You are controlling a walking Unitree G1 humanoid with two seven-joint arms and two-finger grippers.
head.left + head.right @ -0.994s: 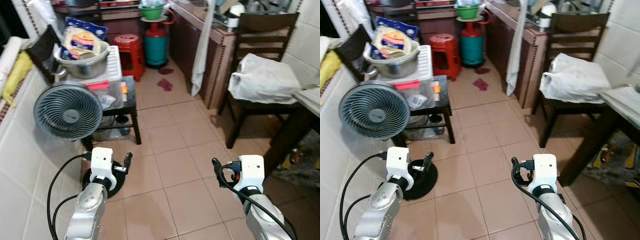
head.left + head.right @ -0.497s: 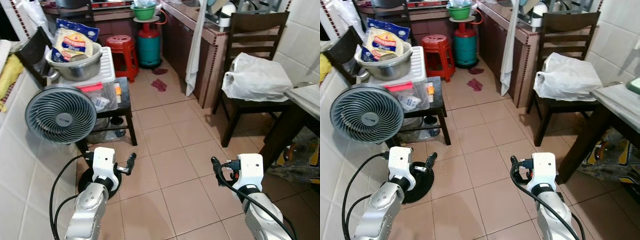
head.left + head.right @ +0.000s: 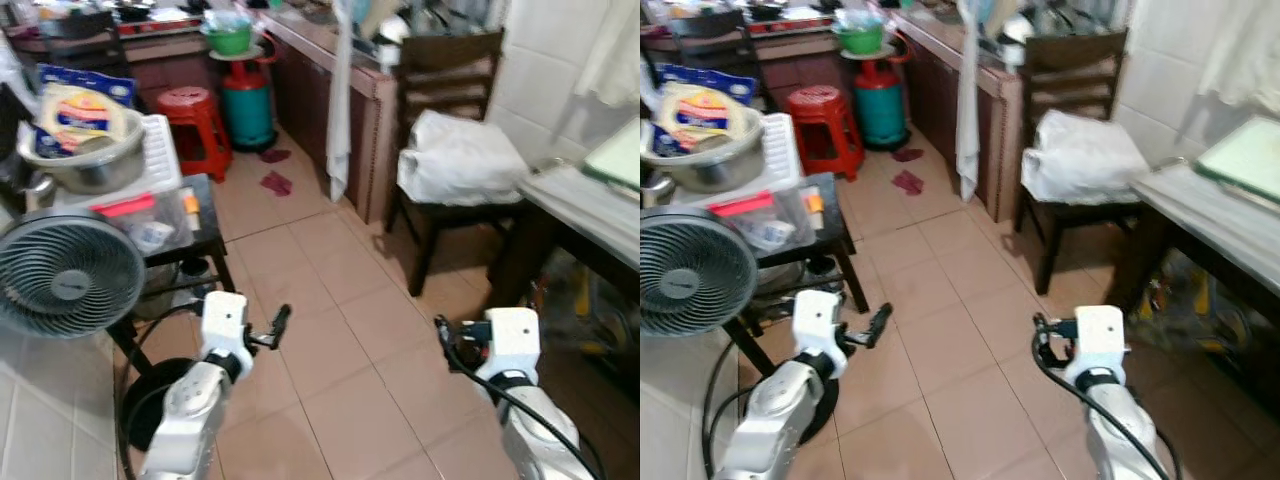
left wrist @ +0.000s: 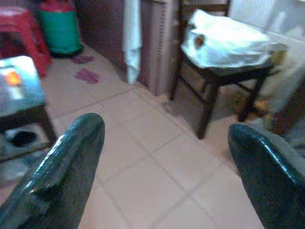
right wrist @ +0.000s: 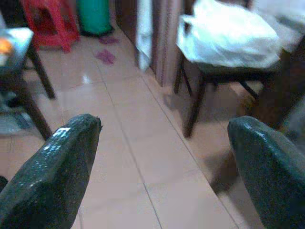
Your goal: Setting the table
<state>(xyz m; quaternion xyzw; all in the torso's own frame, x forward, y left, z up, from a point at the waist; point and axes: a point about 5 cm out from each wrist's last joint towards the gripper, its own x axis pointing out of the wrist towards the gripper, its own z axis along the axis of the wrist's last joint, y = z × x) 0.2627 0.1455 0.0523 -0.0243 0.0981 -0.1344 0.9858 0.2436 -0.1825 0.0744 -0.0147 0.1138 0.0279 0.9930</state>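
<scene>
**Both end effectors spread and empty over the kitchen floor, worktop at the right edge**

The worktop [image 3: 1200,205] to be set stands at the robot's right, a pale slab on dark legs, cut off by the frame edge. A flat, light green board [image 3: 1240,160] lies on it, blurred. Just beside the worktop a dark wooden chair [image 3: 440,120] carries a bulging white plastic bag [image 3: 458,160] on its seat.

The left end effector [image 3: 275,328] hangs low over the tan floor tiles [image 3: 330,300], fingers [image 4: 62,181] spread wide with nothing between them. The right end effector [image 3: 447,340] is held the same way, its fingers [image 5: 52,176] apart and empty, pointing toward the chair.

On the robot's left, a grey round fan [image 3: 65,278] stands before a small black table [image 3: 205,235]. A steel bowl [image 3: 85,165] on a white crate holds a packet [image 3: 75,110] in yellow and blue whose print is too blurred to read. Farther back stand a red plastic stool [image 3: 195,120] and a teal gas cylinder [image 3: 245,105] with a green basin [image 3: 228,35] on top. A white cloth [image 3: 340,100] hangs from the brown counter [image 3: 370,110]. Things under the worktop are in shadow and cannot be made out.
</scene>
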